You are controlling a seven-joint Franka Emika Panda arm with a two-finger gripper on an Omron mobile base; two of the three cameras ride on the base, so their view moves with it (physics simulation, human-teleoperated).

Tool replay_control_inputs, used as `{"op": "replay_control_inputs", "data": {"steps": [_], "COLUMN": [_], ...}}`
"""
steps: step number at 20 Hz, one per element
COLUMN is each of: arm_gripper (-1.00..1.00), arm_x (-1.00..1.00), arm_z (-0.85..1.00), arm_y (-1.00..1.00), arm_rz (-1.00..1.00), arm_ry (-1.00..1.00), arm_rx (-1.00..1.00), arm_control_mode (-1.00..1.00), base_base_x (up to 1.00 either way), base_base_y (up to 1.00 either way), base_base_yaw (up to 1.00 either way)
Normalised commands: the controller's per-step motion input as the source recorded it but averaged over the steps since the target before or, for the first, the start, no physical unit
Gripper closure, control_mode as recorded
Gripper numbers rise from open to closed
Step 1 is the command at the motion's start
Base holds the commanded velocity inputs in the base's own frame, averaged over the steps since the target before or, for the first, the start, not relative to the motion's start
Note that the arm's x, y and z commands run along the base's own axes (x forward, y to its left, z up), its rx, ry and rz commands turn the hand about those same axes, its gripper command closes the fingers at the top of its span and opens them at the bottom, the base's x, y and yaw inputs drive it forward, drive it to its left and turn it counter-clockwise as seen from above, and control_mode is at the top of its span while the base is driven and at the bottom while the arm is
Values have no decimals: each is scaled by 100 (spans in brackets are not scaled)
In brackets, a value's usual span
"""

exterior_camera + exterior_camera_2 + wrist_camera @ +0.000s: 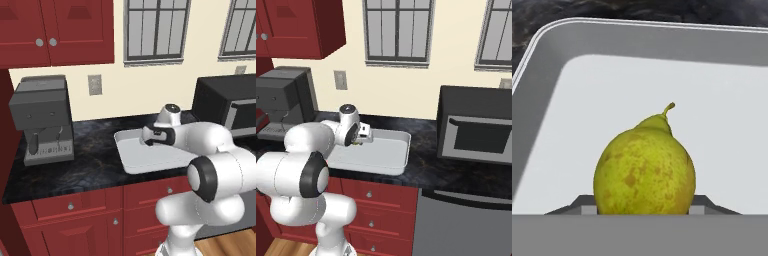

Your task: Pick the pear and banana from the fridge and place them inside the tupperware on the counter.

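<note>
Grey coffee machine (44, 120) left of tupperware (135, 162), microwave (476, 125) right.

Pear (644, 167) between the finger tips: yellow-green skin with brown speckles and a greenish stem. Tupperware (547, 100) beneath and beyond the tool: pale grey-white floor, darker grey walls, thin white rim. Counter (90, 150) around it: black marbled stone; cabinets (70, 205) below are dark red with small silver knobs, and the coffee machine (42, 117) off to the tool's left is dark grey.
</note>
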Motion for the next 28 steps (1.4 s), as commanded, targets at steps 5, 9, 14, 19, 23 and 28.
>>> {"op": "replay_control_inputs", "data": {"steps": [5, 9, 14, 19, 23, 28], "arm_gripper": [100, 100, -100, -100, -100, -100], "arm_x": [5, 2, 16, 15, 11, -30], "arm_z": [-69, -44, 3, 24, 27, 30], "arm_y": [0, 0, 0, 0, 0, 0], "arm_rz": [0, 0, 0, 0, 0, 0], "arm_ry": [-19, -8, 7, 16, 7, 0], "arm_rx": [-3, -1, 0, 0, 0, 0], "arm_control_mode": [-100, -100, -100, -100, -100, -100], "base_base_x": [0, 0, 0, 0, 0, 0], "base_base_y": [0, 0, 0, 0, 0, 0], "base_base_yaw": [0, 0, 0, 0, 0, 0]}}
